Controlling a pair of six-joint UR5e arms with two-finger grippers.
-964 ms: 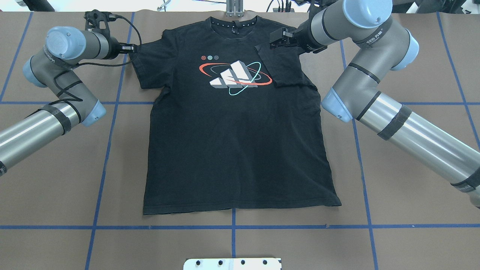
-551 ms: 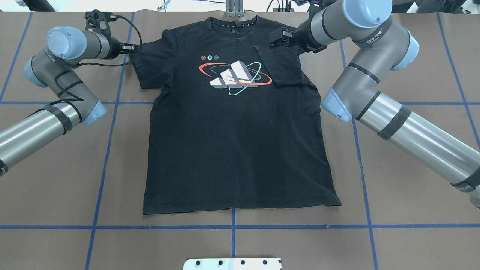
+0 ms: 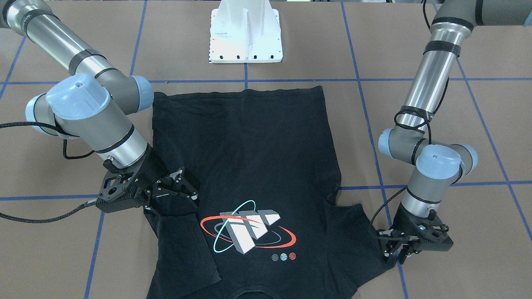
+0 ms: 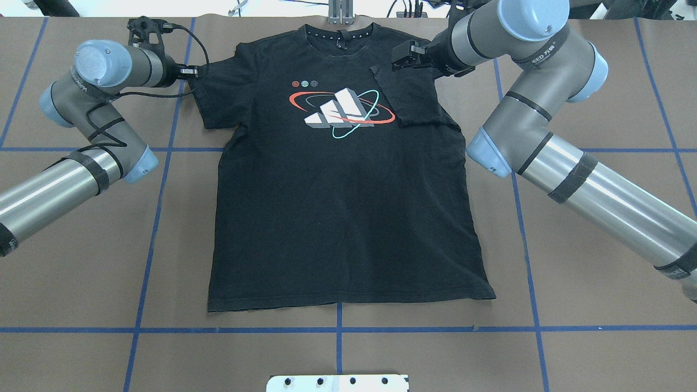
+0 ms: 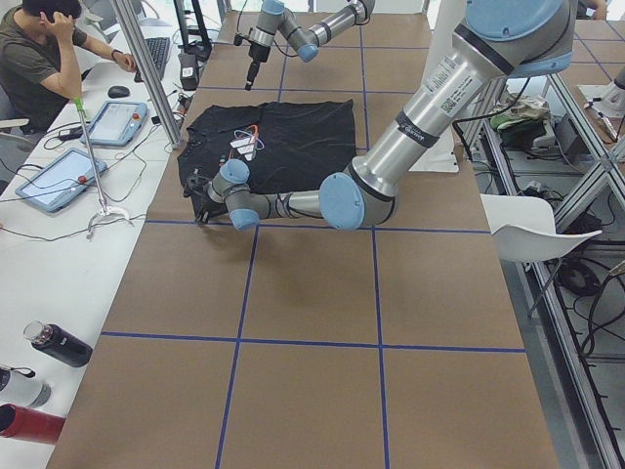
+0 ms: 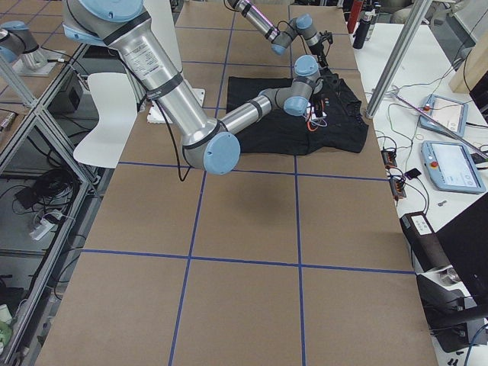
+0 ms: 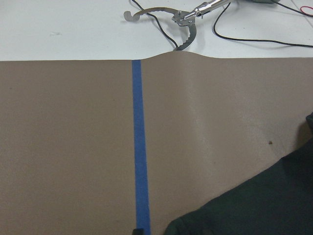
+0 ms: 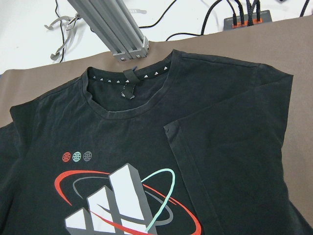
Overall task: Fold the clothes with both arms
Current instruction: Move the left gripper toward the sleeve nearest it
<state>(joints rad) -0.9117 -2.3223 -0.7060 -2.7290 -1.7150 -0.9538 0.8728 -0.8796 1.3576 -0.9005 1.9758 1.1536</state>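
We see the right gripper point(image 3: 187, 185) spread open over the black T-shirt's point(image 4: 343, 218) folded sleeve point(image 4: 414, 98); the left gripper point(image 3: 395, 256) meets the other sleeve point(image 4: 209, 92), grip unclear.

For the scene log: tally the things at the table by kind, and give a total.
Black T-shirt: 1
Robot arms: 2, the left arm and the right arm
White base: 1
Total: 4
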